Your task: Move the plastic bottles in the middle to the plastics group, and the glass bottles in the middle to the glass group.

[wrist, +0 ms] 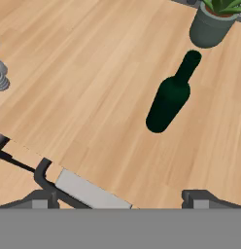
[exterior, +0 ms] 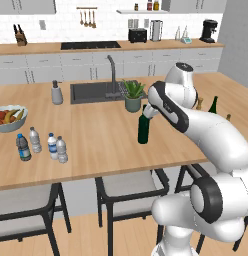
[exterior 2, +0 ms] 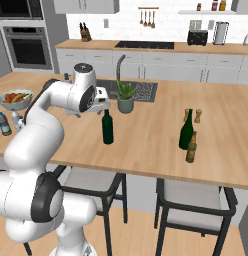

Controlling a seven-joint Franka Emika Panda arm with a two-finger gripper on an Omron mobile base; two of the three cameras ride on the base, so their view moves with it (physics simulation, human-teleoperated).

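Observation:
The dark green wine bottle (exterior: 142,131) (exterior 2: 107,129) (wrist: 168,102) stands upright mid-counter, in front of a potted plant. My gripper (exterior: 147,114) (exterior 2: 100,106) (wrist: 121,197) hovers open and empty above and in front of its neck, touching nothing. At the counter's left, the white-capped blue-label bottle (exterior: 52,146) and the plain clear bottle (exterior: 61,150) stand right beside the plastics group: a dark-capped bottle (exterior: 23,147) (exterior 2: 3,124) and a clear one (exterior: 35,140). The glass group, a brighter green bottle (exterior 2: 186,131) (exterior: 213,105) and an amber beer bottle (exterior 2: 191,148), stands at the right.
The potted plant (exterior: 133,96) (exterior 2: 126,97) (wrist: 210,26) stands just behind the dark bottle, before the sink (exterior: 93,91). Two wooden shakers (exterior 2: 198,116) stand behind the glass group. A fruit bowl (exterior: 10,120) sits far left. Chairs (exterior: 131,187) are tucked under the front edge.

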